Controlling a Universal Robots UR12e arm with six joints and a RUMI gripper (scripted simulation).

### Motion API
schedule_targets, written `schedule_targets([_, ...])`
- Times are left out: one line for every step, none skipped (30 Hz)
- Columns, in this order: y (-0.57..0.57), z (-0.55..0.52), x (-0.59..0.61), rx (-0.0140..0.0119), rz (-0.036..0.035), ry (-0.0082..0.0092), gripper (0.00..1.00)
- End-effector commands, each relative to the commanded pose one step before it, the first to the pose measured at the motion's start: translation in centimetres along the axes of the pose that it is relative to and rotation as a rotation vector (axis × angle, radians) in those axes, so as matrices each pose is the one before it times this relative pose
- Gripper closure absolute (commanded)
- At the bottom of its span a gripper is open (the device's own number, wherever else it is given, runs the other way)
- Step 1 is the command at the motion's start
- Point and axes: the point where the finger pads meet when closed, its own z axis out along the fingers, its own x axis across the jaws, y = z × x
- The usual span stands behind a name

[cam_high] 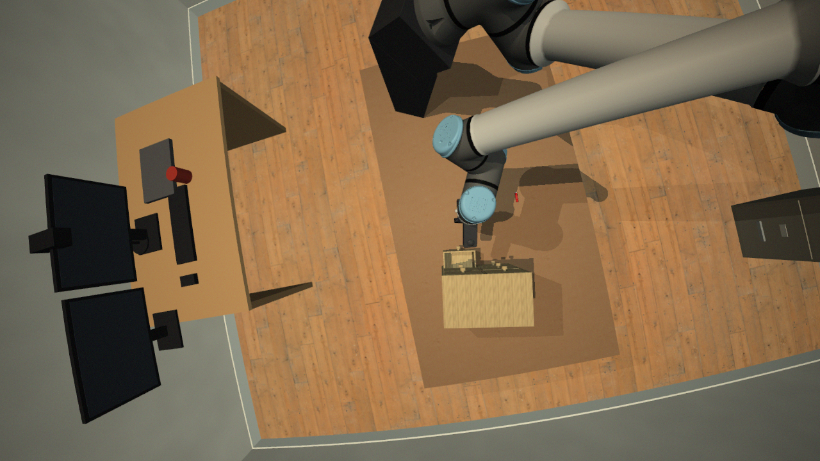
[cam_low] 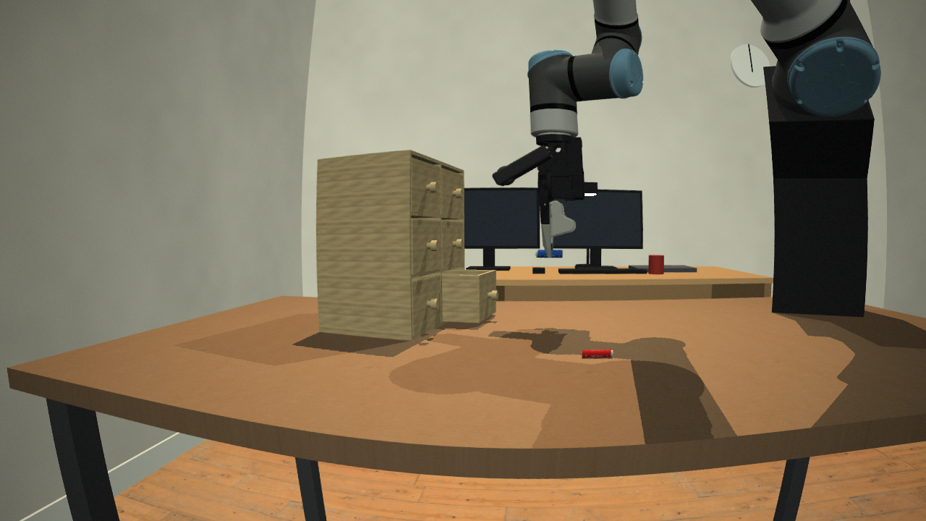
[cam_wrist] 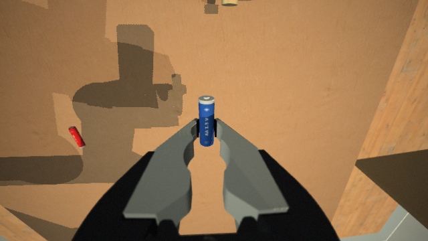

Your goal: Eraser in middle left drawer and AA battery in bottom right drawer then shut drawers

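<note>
So the blue cylindrical AA battery [cam_wrist: 206, 121] was pinched firmly between the grey fingertips of the black two-jaw gripper [cam_wrist: 206, 128], held well above the brown wooden table [cam_low: 194, 362]. The pale wooden chest of six drawers [cam_low: 365, 246] was seen upright on that table, with its bottom-row right drawer [cam_low: 467, 296] pulled partway out. The gripper was hung near that open drawer, out in front of it. A small red cylinder [cam_low: 597, 353] was left lying on the table. An eraser couldn't be made out anywhere.
</note>
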Motion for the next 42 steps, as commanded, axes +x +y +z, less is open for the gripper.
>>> schedule_targets([-0.042,-0.04,0.01,0.00123,-0.00027,0.00023,0.95])
schedule_targets([0.0,0.001,0.001,0.00028,0.0,0.00001,0.95])
schedule_targets([0.0,0.001,0.001,0.00034,0.0,0.00001,0.95])
schedule_targets([0.0,0.001,0.001,0.0004,0.0,0.00001,0.95])
schedule_targets([0.0,0.001,0.001,0.00047,0.0,0.00001,0.95])
schedule_targets([0.0,0.001,0.001,0.00054,0.0,0.00001,0.95])
schedule_targets([0.0,0.001,0.001,0.00062,0.0,0.00001,0.95])
schedule_targets([0.0,0.001,0.001,0.0007,0.0,0.00001,0.95])
schedule_targets([0.0,0.001,0.001,0.00078,0.0,0.00002,0.95])
schedule_targets([0.0,0.001,0.001,0.00087,0.0,0.00002,0.95])
schedule_targets([0.0,0.002,0.001,0.00096,0.00001,0.00002,0.95])
schedule_targets([0.0,0.002,0.002,0.00106,0.00001,0.00002,0.95])
schedule_targets([0.0,0.002,0.002,0.00116,0.00001,0.00002,0.95])
schedule_targets([0.0,0.002,0.002,0.00126,0.00001,0.00002,0.95])
schedule_targets([0.0,0.002,0.002,0.00137,0.00001,0.00002,0.95])
schedule_targets([0.0,0.0,0.0,0.0,0.0,0.0,0.95])
schedule_targets([0.0,0.0,0.0,0.0,0.0,0.0,0.95])
schedule_targets([0.0,0.002,0.001,0.00147,0.00001,0.00002,0.95])
schedule_targets([0.0,0.002,0.001,0.00158,0.00001,0.00002,0.95])
schedule_targets([0.001,0.002,0.001,0.0017,0.0,0.00001,0.95])
schedule_targets([0.001,0.002,0.001,0.00181,0.0,0.00001,0.95])
schedule_targets([0.001,0.002,0.001,0.00193,0.0,0.00001,0.95])
schedule_targets([0.001,0.001,0.001,0.00205,0.0,0.00001,0.95])
schedule_targets([0.001,0.001,0.0,0.00217,0.0,0.0,0.95])
schedule_targets([0.002,0.001,0.0,0.00229,0.0,0.0,0.95])
schedule_targets([0.002,0.001,-0.001,0.00241,0.0,-0.00001,0.95])
schedule_targets([0.002,0.0,-0.001,0.00254,0.0,-0.00001,0.95])
schedule_targets([0.003,0.0,-0.002,0.00266,-0.00001,-0.00002,0.95])
schedule_targets([0.003,-0.001,-0.003,0.00279,-0.00001,-0.00003,0.95])
schedule_targets([0.004,-0.001,-0.003,0.00292,-0.00001,-0.00004,0.95])
schedule_targets([0.004,-0.002,-0.004,0.00304,-0.00001,-0.00005,0.95])
schedule_targets([0.005,-0.002,-0.005,0.00317,-0.00002,-0.00006,0.95])
schedule_targets([0.0,0.0,0.0,0.0,0.0,0.0,0.95])
schedule_targets([0.0,0.0,0.0,0.0,0.0,0.0,0.95])
schedule_targets([0.004,-0.002,-0.004,0.00328,-0.00001,-0.00005,0.95])
schedule_targets([-0.001,0.006,0.006,0.0033,0.00002,0.00008,0.95])
schedule_targets([0.0,0.006,0.006,0.00343,0.00002,0.00007,0.95])
schedule_targets([0.0,0.005,0.005,0.00355,0.00001,0.00006,0.95])
schedule_targets([0.001,0.004,0.004,0.00368,0.00001,0.00005,0.95])
schedule_targets([0.002,0.004,0.003,0.0038,0.00001,0.00003,0.95])
schedule_targets([0.002,0.003,0.001,0.00393,0.00001,0.00002,0.95])
schedule_targets([0.003,0.002,0.0,0.00405,0.0,0.0,0.95])
